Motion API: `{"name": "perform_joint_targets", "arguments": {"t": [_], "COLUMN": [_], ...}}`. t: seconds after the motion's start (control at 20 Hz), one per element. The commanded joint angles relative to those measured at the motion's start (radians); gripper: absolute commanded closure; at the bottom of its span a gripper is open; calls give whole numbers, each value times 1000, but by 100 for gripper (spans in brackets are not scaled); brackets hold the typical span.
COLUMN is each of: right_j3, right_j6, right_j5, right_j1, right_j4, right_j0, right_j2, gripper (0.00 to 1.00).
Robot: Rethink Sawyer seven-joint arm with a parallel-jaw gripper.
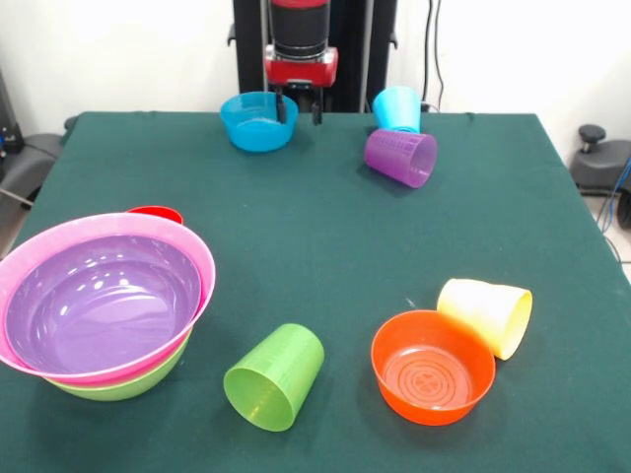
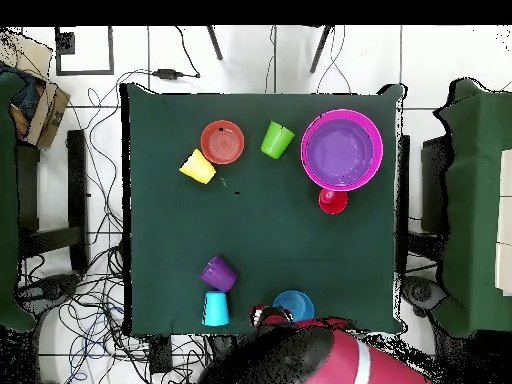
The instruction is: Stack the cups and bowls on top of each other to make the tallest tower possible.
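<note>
Hand (image 1: 299, 106) open, empty, over blue bowl (image 1: 258, 120) rim at worktop (image 1: 325, 236) far edge | next: grip rim squarely, lift level, carry to nested big bowls (image 1: 99, 301).

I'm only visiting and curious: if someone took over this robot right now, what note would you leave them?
Gripper: fingers over the small blue plastic bowl at the robot's table edge, holding nothing visible; open.
Done: purple bowl nested in pink bowl, in lime green bowl.
Left: orange bowl upright; lime green ribbed cup, pale yellow cup, purple cup and light blue cup lying loose. A small red item sits behind the stack.
</note>
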Motion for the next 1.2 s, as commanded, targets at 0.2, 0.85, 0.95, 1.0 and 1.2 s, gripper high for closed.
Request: {"name": "perform_joint_targets", "arguments": {"t": [0.2,0.85,0.95,1.0,1.2], "right_j3": [-191,-205,-200,-200,-196], "right_j6": [-20,23,20,17,17], "right_j5": [99,24,38,42,53], "right_j1": [10,27,29,29,16], "right_j4": [-46,-45,-49,-51,-45], "right_j0": [-5,53,33,29,38], "right_j2": [147,89,112,117,115], "gripper": [0,100,100,100,100]}}
